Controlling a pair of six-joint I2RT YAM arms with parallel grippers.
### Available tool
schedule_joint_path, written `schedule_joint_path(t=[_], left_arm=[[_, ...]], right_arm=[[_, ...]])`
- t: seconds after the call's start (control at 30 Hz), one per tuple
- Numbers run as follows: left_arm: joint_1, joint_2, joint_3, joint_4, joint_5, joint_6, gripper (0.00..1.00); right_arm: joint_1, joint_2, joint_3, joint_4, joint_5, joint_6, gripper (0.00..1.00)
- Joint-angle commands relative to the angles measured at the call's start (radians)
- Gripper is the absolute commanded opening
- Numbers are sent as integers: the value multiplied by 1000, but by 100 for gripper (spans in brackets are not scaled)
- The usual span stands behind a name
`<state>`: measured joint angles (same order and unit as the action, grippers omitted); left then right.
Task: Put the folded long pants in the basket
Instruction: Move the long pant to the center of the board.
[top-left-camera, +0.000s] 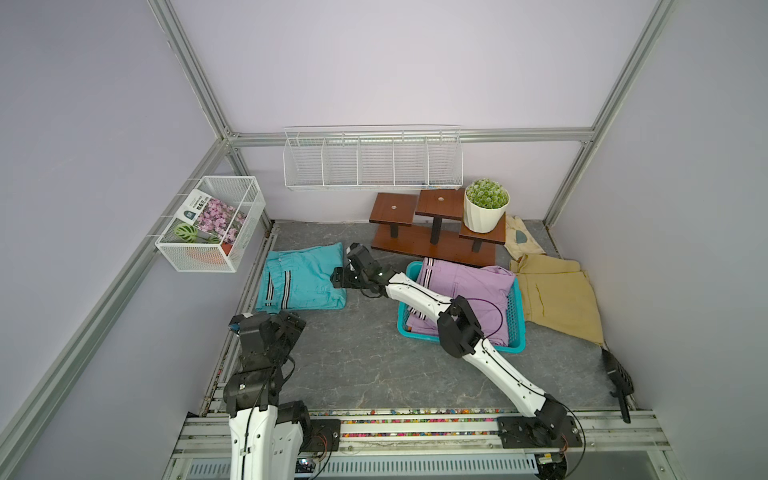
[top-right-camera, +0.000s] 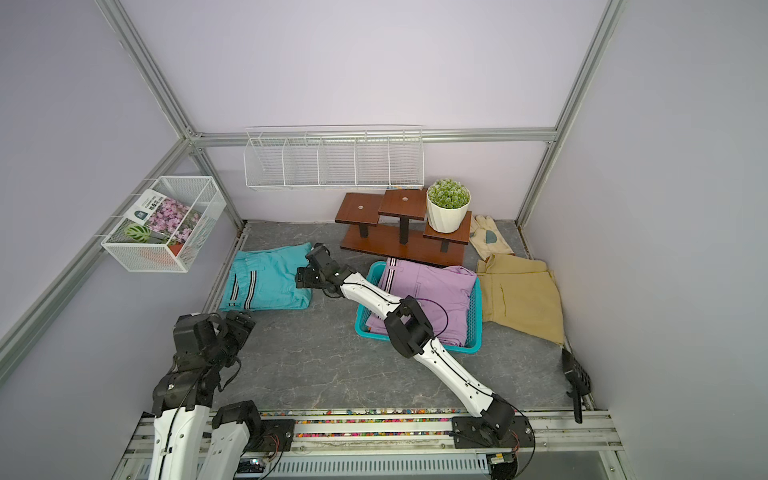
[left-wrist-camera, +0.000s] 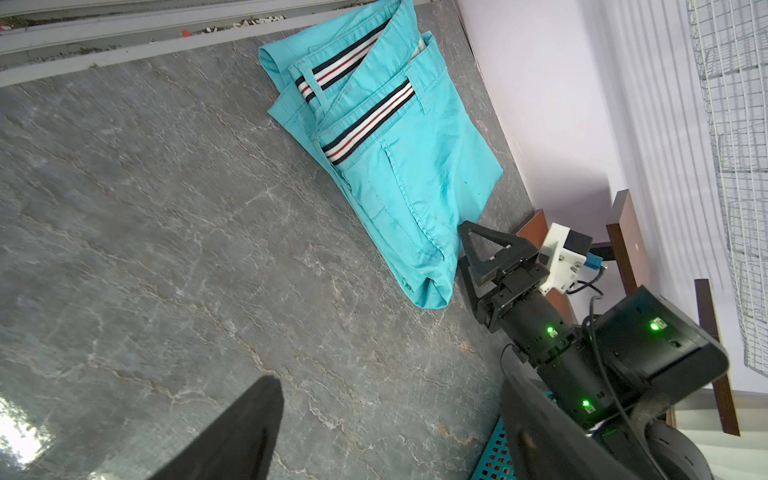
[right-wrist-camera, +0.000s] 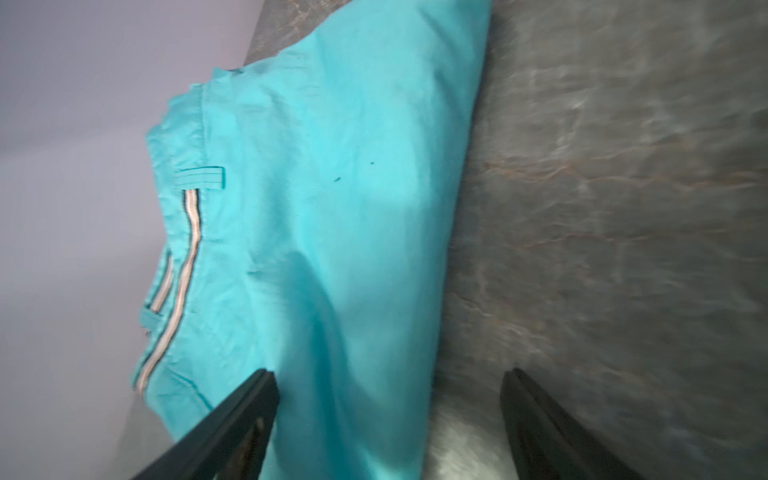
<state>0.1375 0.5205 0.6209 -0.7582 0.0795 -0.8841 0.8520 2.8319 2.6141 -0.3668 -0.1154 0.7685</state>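
Observation:
Teal folded long pants with striped trim lie flat at the left of the floor. My right gripper is open at their right edge. In the right wrist view one finger is over the teal cloth and the other over bare floor. The teal basket holds lilac folded pants, partly under my right arm. Khaki pants lie right of the basket. My left gripper hangs open over bare floor, near the front edge of the teal pants.
A wooden stepped stand with a potted plant stands behind the basket. A cream glove lies at the back right. White wire racks hang on the walls. A black tool lies at the right front.

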Motion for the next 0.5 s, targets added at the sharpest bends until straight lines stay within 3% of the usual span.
schedule_joint_path(t=[0.0, 0.17, 0.23, 0.37, 0.43, 0.47], left_arm=[[4, -11, -10, 13, 3, 14, 87], [6, -11, -10, 14, 4, 12, 87], [5, -13, -10, 14, 6, 14, 87], [6, -14, -10, 20, 18, 20, 87], [5, -13, -10, 21, 22, 22, 87], [5, -13, -9, 22, 26, 25, 87]], right_arm=[[7, 40, 9, 50, -69, 42, 87], [18, 46, 9, 65, -79, 44, 78], [17, 48, 9, 70, -81, 48, 63], [17, 49, 5, 76, -85, 55, 16], [16, 32, -21, 68, -71, 55, 0], [15, 12, -60, 78, -66, 54, 0]])
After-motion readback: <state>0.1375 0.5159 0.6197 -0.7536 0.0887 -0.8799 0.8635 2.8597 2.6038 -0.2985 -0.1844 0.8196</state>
